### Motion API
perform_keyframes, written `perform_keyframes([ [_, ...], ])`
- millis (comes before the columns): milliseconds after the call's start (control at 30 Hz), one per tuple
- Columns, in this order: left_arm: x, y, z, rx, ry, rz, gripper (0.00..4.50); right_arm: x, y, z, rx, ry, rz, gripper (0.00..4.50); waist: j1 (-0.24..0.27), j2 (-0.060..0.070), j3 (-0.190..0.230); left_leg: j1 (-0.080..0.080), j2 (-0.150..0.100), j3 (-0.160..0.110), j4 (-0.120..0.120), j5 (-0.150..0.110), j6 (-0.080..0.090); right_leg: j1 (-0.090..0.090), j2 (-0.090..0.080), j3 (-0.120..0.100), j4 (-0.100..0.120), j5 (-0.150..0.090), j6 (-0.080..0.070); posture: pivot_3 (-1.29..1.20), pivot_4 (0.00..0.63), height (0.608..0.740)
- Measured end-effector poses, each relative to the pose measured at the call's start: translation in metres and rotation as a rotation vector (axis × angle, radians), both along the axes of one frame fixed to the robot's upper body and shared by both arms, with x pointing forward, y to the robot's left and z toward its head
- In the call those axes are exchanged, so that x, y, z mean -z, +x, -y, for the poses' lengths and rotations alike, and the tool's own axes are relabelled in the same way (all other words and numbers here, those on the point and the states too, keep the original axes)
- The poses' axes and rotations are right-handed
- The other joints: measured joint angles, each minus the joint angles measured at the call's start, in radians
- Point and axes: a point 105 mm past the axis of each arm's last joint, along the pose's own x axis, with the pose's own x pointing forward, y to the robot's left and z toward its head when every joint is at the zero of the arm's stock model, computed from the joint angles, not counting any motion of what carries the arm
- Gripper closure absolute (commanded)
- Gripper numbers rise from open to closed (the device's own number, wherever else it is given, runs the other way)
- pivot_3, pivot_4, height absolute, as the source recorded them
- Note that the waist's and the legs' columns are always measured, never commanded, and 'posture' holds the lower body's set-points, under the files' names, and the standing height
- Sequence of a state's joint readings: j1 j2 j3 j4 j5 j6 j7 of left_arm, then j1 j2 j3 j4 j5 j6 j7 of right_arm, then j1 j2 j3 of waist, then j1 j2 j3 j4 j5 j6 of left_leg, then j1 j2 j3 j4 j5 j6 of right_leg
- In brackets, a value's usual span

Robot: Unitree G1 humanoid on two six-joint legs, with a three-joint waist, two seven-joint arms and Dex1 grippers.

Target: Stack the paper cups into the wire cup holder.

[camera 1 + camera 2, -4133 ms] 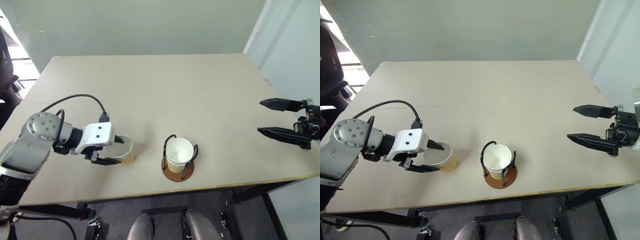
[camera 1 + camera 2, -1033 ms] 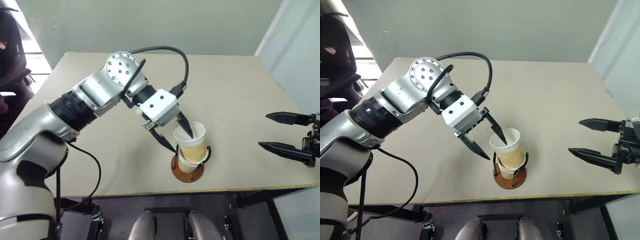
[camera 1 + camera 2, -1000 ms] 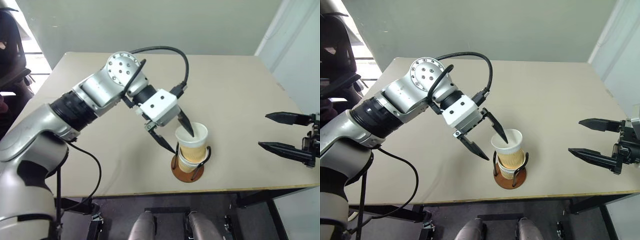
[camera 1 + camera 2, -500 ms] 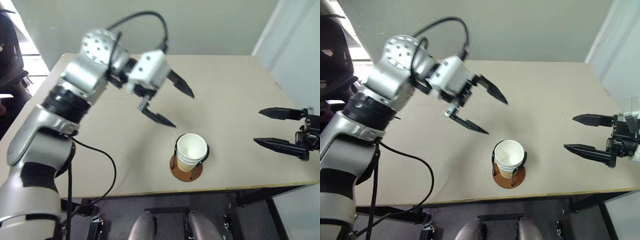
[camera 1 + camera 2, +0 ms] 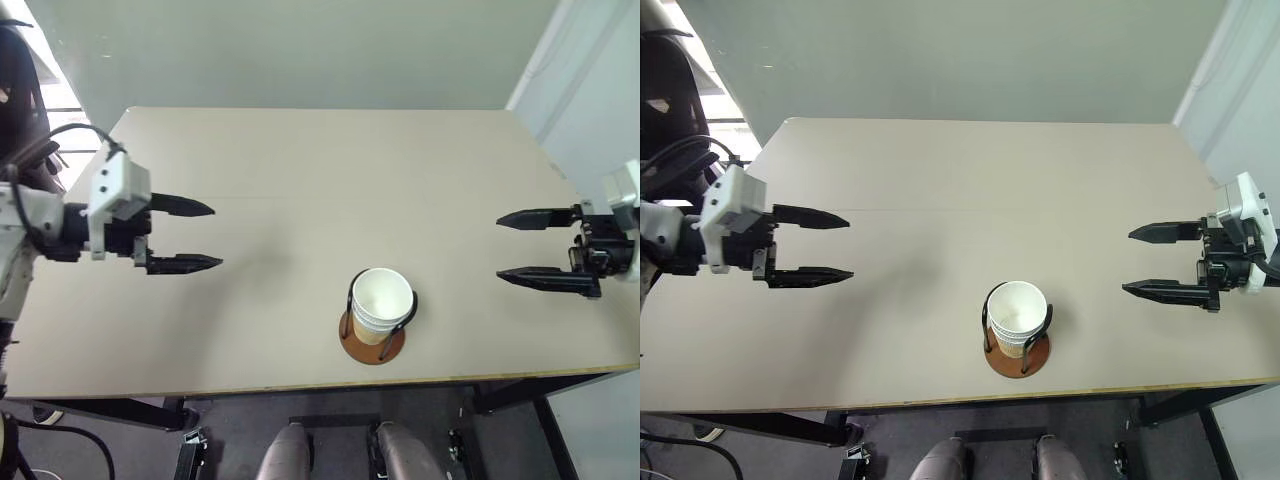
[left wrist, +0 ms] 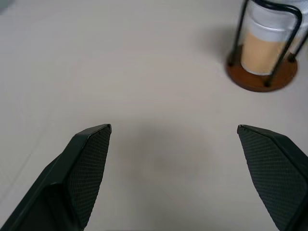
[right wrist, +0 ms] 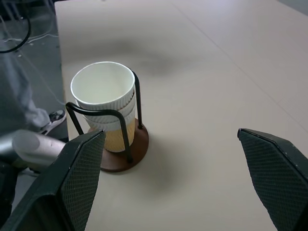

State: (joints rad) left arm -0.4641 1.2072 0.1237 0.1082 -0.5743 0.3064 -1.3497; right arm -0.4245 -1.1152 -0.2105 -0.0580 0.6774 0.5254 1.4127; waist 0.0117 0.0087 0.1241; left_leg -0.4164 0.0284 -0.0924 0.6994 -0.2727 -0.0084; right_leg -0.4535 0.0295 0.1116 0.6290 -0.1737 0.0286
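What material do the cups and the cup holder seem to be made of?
The paper cups: likely paper, matte white inside, tan outer wall with ribbed rims. The wire cup holder: thin black wire loops, probably metal, on a smooth reddish-brown disc, perhaps wood or plastic.

Readable text: none can be made out in any view.
Paper cups (image 7: pixel 103 96): plain walls, white inside, no print or logo.
Wire cup holder (image 7: pixel 127 154): bare disc base and wire loops, no label.
Worktop (image 5: pixel 330 190): plain surface, no markings or numbers.
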Motion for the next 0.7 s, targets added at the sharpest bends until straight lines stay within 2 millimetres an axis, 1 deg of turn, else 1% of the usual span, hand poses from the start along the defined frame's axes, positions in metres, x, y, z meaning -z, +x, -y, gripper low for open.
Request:
perform_keyframes([
  [100, 0.006, -0.009, -0.016, -0.082, -0.043, -0.027, 0.01, 0.001, 0.008, 0.000, -0.014, 0.000, -0.005, 0.00, -0.010, 0.000, 0.000, 0.000, 0.001, 0.001, -0.001, 0.000, 0.000, -0.002, 0.000, 0.000, 0.001, 0.003, -0.004, 0.00, 0.150, 0.740],
  [167, 0.004, -0.009, -0.022, -0.122, -0.057, -0.015, 0.01, 0.000, 0.012, -0.002, -0.028, -0.003, 0.002, 0.00, -0.014, 0.000, 0.000, 0.000, 0.001, 0.000, -0.001, 0.000, 0.000, -0.002, 0.001, 0.000, 0.002, 0.004, -0.007, 0.00, 0.150, 0.740],
  [267, 0.001, -0.009, -0.019, -0.132, -0.069, 0.011, 0.01, 0.002, 0.017, -0.008, -0.059, -0.013, 0.003, 0.00, -0.013, 0.000, 0.000, 0.002, 0.001, 0.000, -0.001, 0.001, -0.001, -0.002, 0.001, 0.000, 0.003, 0.006, -0.010, 0.00, 0.150, 0.740],
  [433, 0.009, -0.012, -0.019, -0.143, -0.079, -0.010, 0.01, 0.001, 0.019, -0.007, -0.069, -0.015, 0.001, 0.00, -0.015, 0.000, 0.000, 0.002, 0.001, 0.000, -0.001, 0.002, -0.002, -0.003, 0.001, 0.001, 0.005, 0.007, -0.011, 0.00, 0.150, 0.740],
  [567, 0.010, -0.010, -0.022, -0.169, -0.087, -0.002, 0.01, 0.000, 0.021, -0.005, -0.066, -0.015, 0.003, 0.00, -0.016, 0.000, 0.000, 0.002, 0.001, 0.000, -0.002, 0.002, -0.002, -0.003, 0.002, 0.001, 0.005, 0.007, -0.011, 0.00, 0.150, 0.740],
  [700, 0.010, -0.010, -0.016, -0.163, -0.086, 0.009, 0.01, 0.003, 0.023, -0.009, -0.077, -0.013, -0.004, 0.00, -0.017, 0.000, 0.000, 0.002, 0.001, 0.000, -0.002, 0.002, -0.002, -0.004, 0.002, 0.001, 0.004, 0.007, -0.011, 0.00, 0.150, 0.740],
])
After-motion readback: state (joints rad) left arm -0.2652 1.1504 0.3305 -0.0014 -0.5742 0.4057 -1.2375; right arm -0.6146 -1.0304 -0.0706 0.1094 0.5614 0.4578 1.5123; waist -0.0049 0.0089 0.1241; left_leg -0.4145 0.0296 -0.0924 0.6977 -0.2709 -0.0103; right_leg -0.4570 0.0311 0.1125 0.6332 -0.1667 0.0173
